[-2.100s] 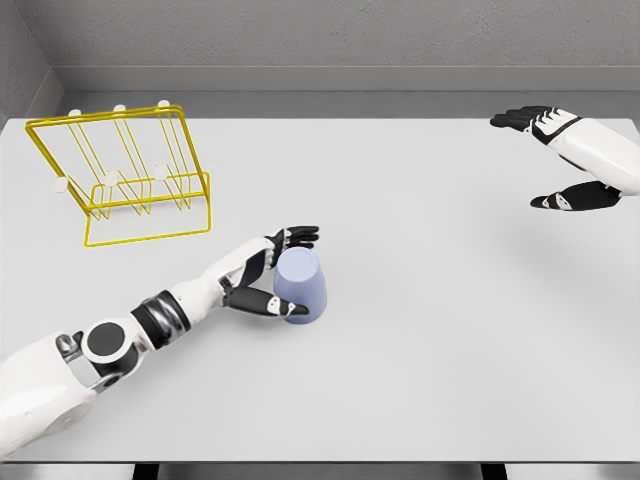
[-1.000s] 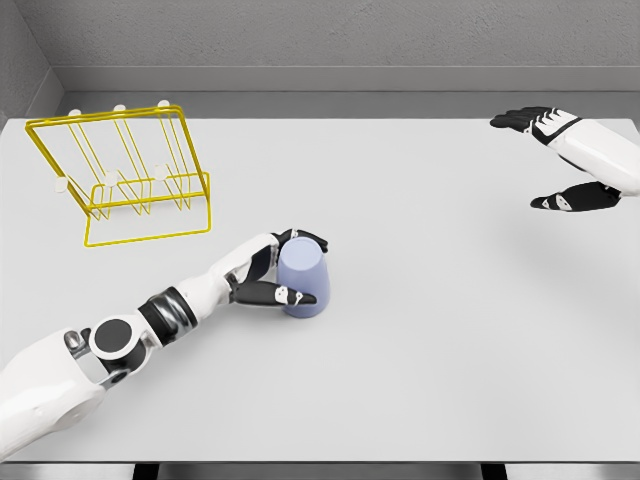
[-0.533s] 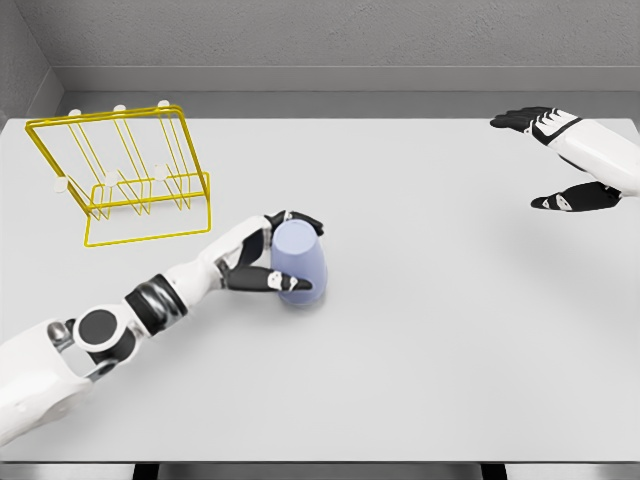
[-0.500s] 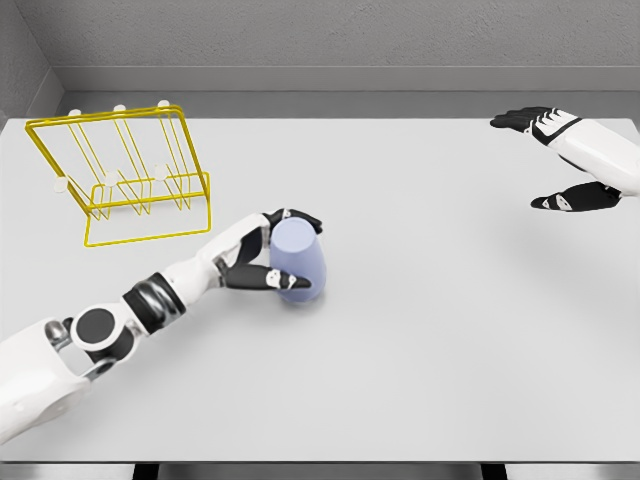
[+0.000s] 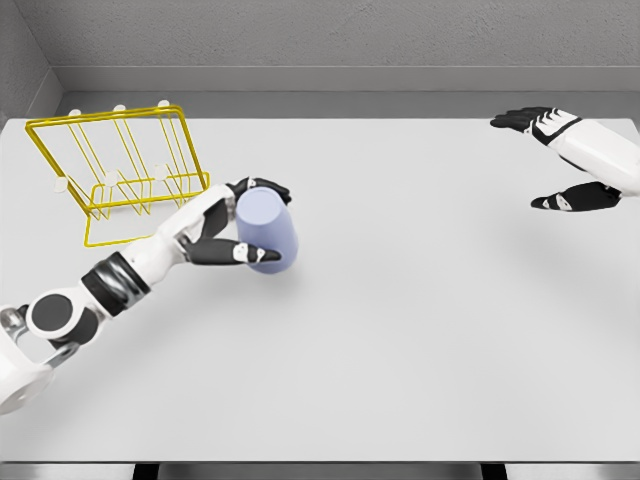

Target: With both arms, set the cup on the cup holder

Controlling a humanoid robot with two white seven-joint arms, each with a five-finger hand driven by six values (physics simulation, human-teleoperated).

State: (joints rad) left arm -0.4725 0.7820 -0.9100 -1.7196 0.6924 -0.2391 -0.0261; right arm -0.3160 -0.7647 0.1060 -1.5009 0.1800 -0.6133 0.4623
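**Soft, even light over a clean simulator render**

The white table (image 5: 420, 330) is lit brightly and evenly, and no glare or hot spot is seen anywhere on it. Only faint, diffuse shadows are cast: a pale smudge lies on the table just beside the cup (image 5: 266, 231), toward its lower right, and a weak one is laid under the yellow cup holder (image 5: 120, 170). The grey wall behind the table is rendered darker and grainy. Edges are kept sharp throughout; no blur or edge distortion is noted.
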